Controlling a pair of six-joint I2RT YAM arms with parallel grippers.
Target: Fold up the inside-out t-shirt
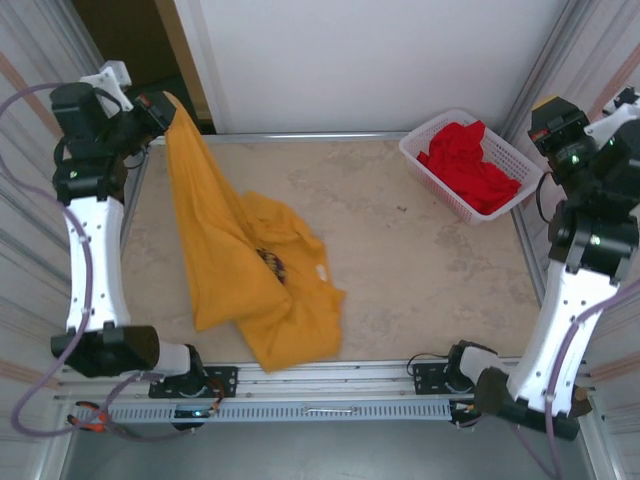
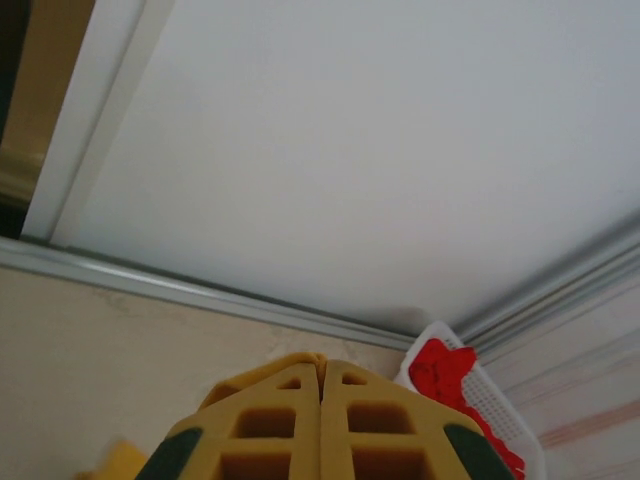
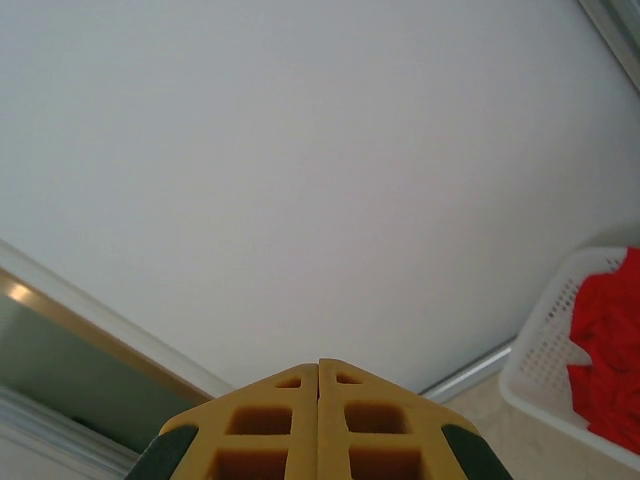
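The inside-out t-shirt (image 1: pixel 250 260) is mustard yellow. One end is lifted to the table's far left corner and the rest lies bunched on the left half of the table, with a dark print showing in its folds. My left gripper (image 1: pixel 165 106) is raised at that corner and shut on the shirt's top edge. In the left wrist view the left gripper (image 2: pixel 322 366) has its jaws pressed together, with a thin fold of yellow cloth at the tips. My right gripper (image 1: pixel 550 115) is raised at the far right. The right wrist view shows the right gripper (image 3: pixel 318 366) shut on nothing, facing the wall.
A white basket (image 1: pixel 414 152) holding a red garment (image 1: pixel 470 162) stands at the far right corner of the table (image 1: pixel 430 270); the basket (image 2: pixel 452 340) also appears in the left wrist view. A white wall backs the table, and a metal rail runs along the near edge.
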